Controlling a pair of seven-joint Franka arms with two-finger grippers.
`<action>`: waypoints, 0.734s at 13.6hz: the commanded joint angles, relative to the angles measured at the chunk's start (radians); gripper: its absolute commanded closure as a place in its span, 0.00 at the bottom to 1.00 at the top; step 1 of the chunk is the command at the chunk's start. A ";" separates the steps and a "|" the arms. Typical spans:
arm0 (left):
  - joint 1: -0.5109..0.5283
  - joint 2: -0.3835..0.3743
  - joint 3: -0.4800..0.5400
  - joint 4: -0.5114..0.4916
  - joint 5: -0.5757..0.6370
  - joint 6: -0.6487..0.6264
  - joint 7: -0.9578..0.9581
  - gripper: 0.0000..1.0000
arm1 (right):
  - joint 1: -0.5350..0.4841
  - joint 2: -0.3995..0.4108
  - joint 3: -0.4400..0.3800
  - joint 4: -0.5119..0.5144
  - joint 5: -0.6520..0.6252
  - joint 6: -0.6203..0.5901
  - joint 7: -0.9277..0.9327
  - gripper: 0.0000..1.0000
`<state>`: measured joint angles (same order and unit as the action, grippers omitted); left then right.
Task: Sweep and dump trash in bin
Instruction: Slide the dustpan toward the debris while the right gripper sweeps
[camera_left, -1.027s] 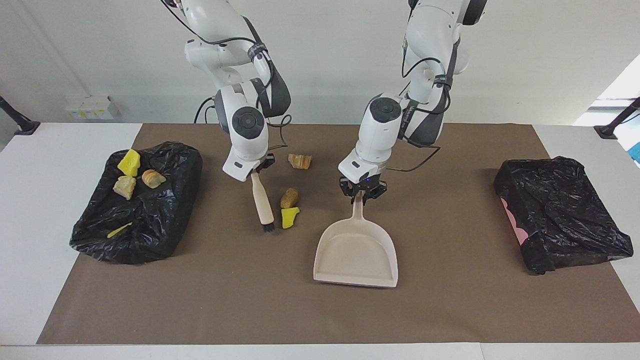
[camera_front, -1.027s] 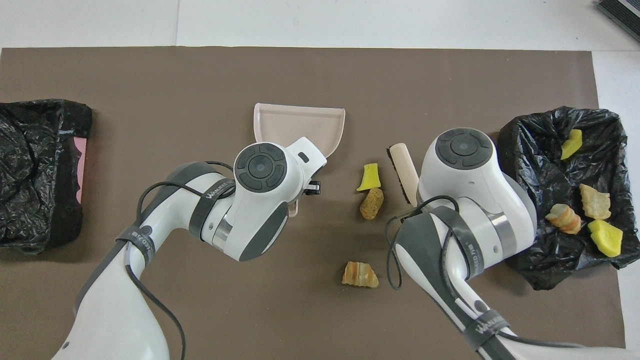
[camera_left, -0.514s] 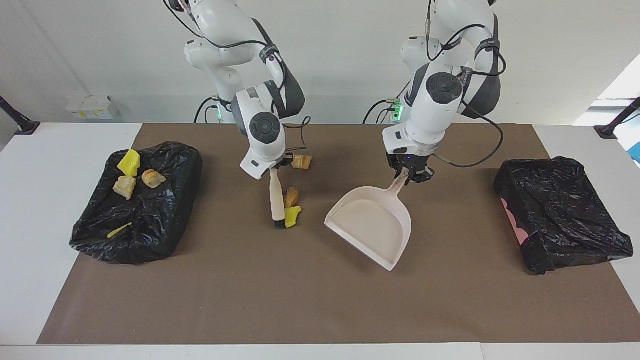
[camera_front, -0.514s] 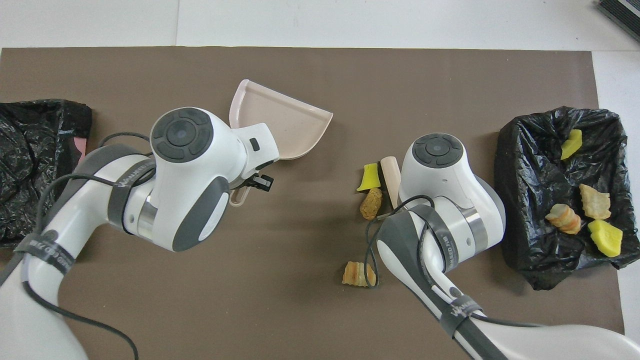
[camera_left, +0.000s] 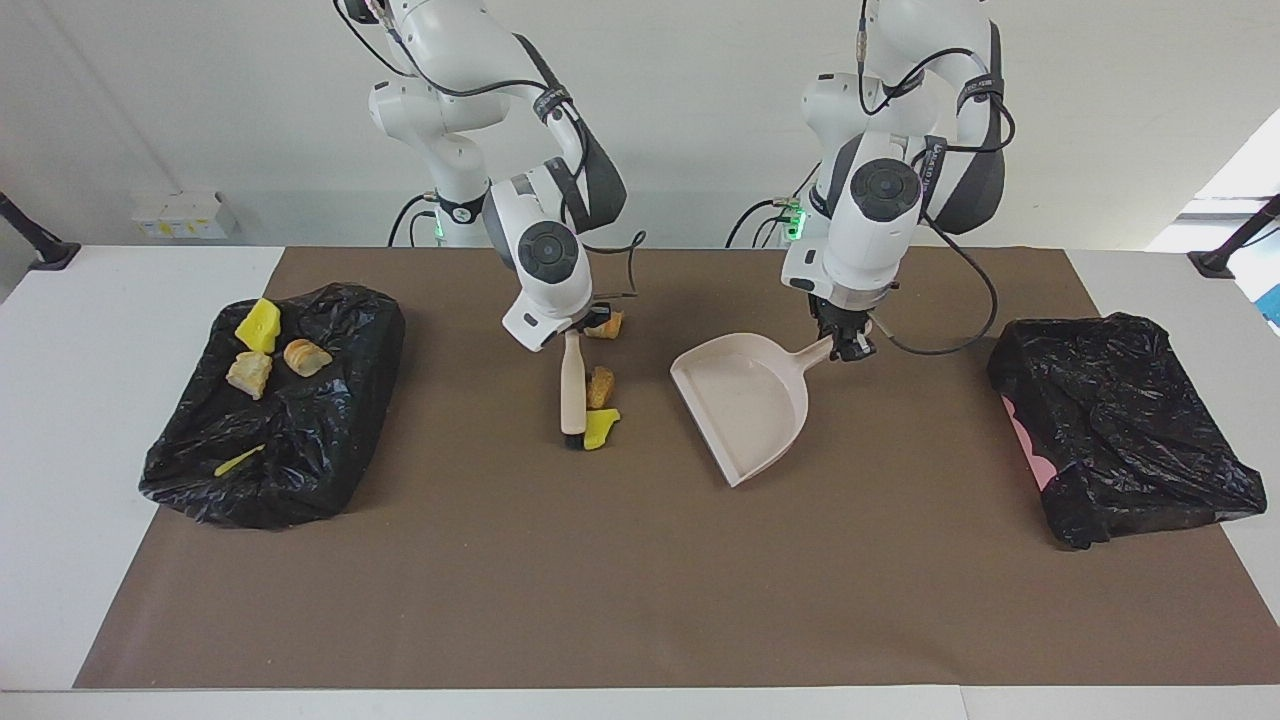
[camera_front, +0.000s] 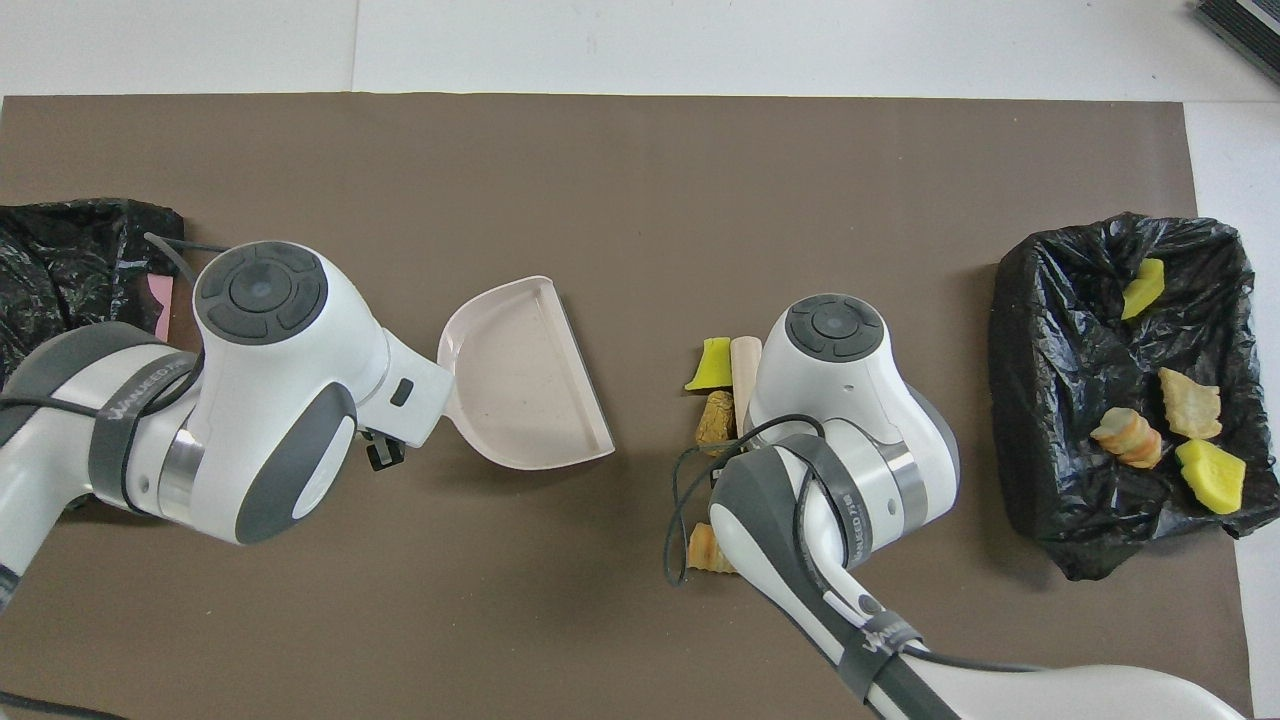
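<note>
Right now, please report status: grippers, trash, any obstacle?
Left gripper shut on dustpan; right gripper shut on brush. Brush beside three trash chunks. Nothing between them and dustpan.

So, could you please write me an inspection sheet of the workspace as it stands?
Surface: brown mat on a white table.
Job's things: three chunks on the mat by the brush; four chunks in the open bin at the right arm's end; dustpan empty, mouth toward the brush.
Clutter: second black bag at the left arm's end.
Grippers: right pincer shut on the brush; left pincer shut on the dustpan handle.
Cables: loops hang off both wrists.
Surroundings: white wall; small box at its foot.
</note>
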<state>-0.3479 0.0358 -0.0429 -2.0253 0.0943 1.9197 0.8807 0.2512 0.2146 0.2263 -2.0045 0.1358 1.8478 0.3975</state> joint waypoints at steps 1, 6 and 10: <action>0.014 -0.099 -0.008 -0.162 0.033 0.097 0.070 1.00 | 0.031 0.006 0.004 -0.017 0.039 0.050 0.040 1.00; 0.006 -0.079 -0.008 -0.197 0.079 0.172 0.072 1.00 | 0.138 0.051 0.005 -0.005 0.123 0.140 0.034 1.00; 0.010 -0.051 -0.008 -0.210 0.079 0.199 0.070 1.00 | 0.221 0.077 0.005 0.019 0.281 0.220 0.032 1.00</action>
<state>-0.3455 -0.0147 -0.0462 -2.2025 0.1572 2.0781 0.9442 0.4537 0.2653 0.2272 -2.0098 0.3355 2.0465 0.4254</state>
